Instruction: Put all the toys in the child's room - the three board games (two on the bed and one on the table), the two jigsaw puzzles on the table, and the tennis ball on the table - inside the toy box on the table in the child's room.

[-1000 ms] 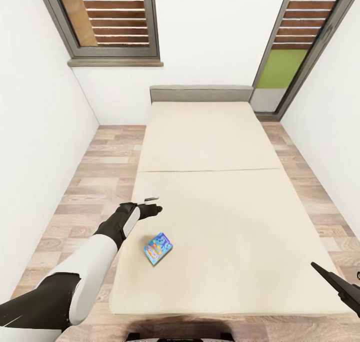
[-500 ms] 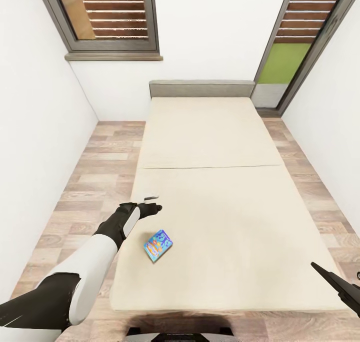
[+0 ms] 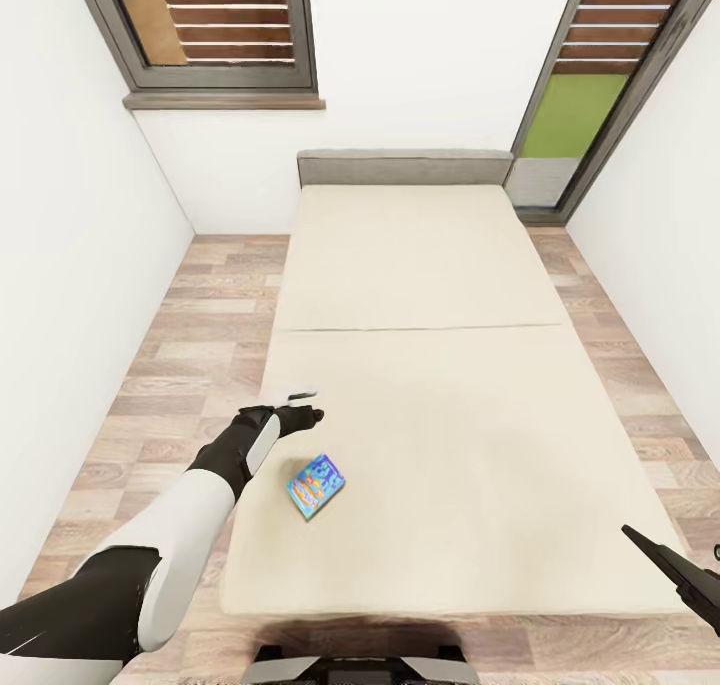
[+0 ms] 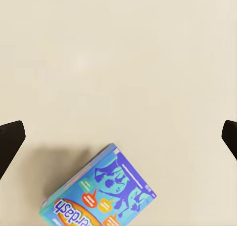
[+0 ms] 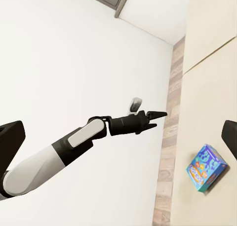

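One board game (image 3: 315, 485), a small blue box with orange and yellow print, lies flat on the cream bed (image 3: 450, 415) near its left edge. My left gripper (image 3: 308, 417) hovers open over the mattress just beyond the box. In the left wrist view the board game (image 4: 101, 199) lies below the gap, with the dark fingertips (image 4: 10, 142) spread wide. My right gripper (image 3: 688, 577) is low at the bed's near right corner, open and empty. The right wrist view looks across at the left gripper (image 5: 154, 114) and the board game (image 5: 206, 168). The toy box, table, jigsaw puzzles and tennis ball are out of view.
The bed fills the middle of a narrow room, with a grey headboard (image 3: 405, 167) at the far wall. Strips of wood floor (image 3: 190, 365) run along both sides between white walls. A window (image 3: 215, 25) is at the far left and a glass door (image 3: 585, 95) at the far right.
The whole picture has shifted as the camera moved; more floor shows at the bed's foot. Both arms hold the same pose and the board game lies as before.
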Tool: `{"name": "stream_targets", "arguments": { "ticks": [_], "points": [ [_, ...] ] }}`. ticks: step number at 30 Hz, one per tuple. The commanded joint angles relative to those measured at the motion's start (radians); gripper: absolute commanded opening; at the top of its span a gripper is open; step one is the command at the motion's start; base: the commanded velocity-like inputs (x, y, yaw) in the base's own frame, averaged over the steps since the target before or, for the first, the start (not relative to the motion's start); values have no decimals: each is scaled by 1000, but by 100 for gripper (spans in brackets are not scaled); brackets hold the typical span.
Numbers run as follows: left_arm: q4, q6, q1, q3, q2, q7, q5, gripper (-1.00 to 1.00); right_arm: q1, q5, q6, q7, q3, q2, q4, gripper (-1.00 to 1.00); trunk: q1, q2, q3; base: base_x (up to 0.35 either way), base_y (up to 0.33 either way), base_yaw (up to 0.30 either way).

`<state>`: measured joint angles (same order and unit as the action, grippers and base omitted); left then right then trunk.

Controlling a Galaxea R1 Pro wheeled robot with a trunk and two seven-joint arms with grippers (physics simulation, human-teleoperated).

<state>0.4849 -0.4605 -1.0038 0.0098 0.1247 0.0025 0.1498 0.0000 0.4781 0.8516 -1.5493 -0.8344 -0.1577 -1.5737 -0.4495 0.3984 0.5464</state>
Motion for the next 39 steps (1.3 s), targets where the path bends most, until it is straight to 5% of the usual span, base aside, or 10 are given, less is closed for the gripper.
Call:
{"name": "stream_targets", "arguments": {
  "ticks": [1, 39],
  "points": [
    [1, -5, 0, 1, 0, 0, 7, 100, 0, 2, 11, -2, 0, 0, 0, 100, 0, 2, 3, 0, 0, 0],
    [1, -6, -1, 4, 1, 18, 7, 100, 0, 3, 11, -2, 0, -2, 0, 100, 0, 2, 65, 0, 0, 0]
  ]
}}
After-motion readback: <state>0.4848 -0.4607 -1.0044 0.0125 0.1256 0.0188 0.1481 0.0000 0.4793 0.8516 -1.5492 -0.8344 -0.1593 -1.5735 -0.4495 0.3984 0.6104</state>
